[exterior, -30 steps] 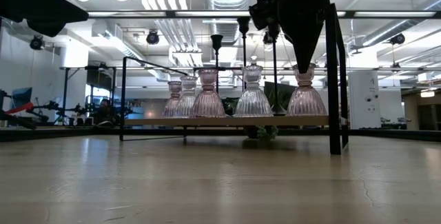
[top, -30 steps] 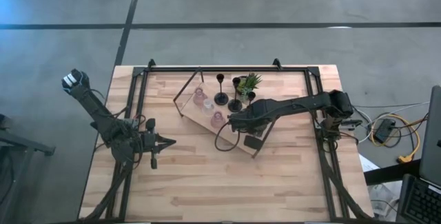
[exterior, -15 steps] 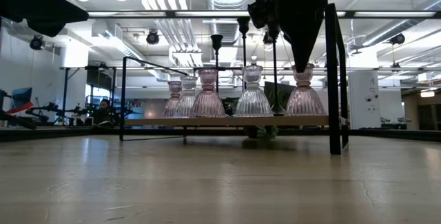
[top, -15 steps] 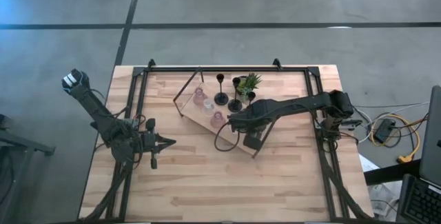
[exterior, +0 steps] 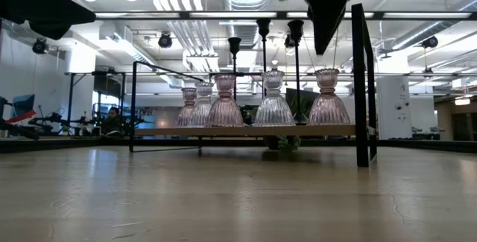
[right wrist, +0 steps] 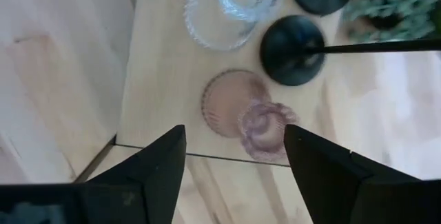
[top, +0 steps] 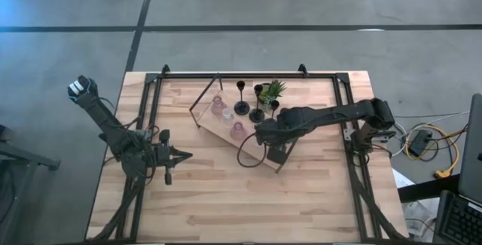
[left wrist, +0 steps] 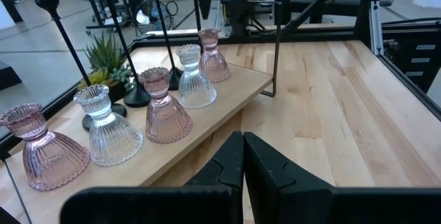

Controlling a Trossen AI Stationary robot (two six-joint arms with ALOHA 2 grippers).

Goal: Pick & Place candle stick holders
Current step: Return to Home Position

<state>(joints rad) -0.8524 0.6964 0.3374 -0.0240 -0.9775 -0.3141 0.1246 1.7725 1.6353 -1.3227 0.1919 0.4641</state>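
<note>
Matte-black L arm (top: 113, 133) w/ white patch, black R arm (top: 331, 114); loose cables, tapered jaws.

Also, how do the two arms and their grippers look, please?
Both are black, built of slim jointed segments. The left arm, at the left edge of the table, has a pale patch at one end. A thin black cable loops below the right arm. The left gripper and right gripper have dark, tapering fingers.

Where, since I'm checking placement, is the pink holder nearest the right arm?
In the low view the pink holder stands at the row's right end on the shelf, beside a clear holder, below the open right tool.
</note>
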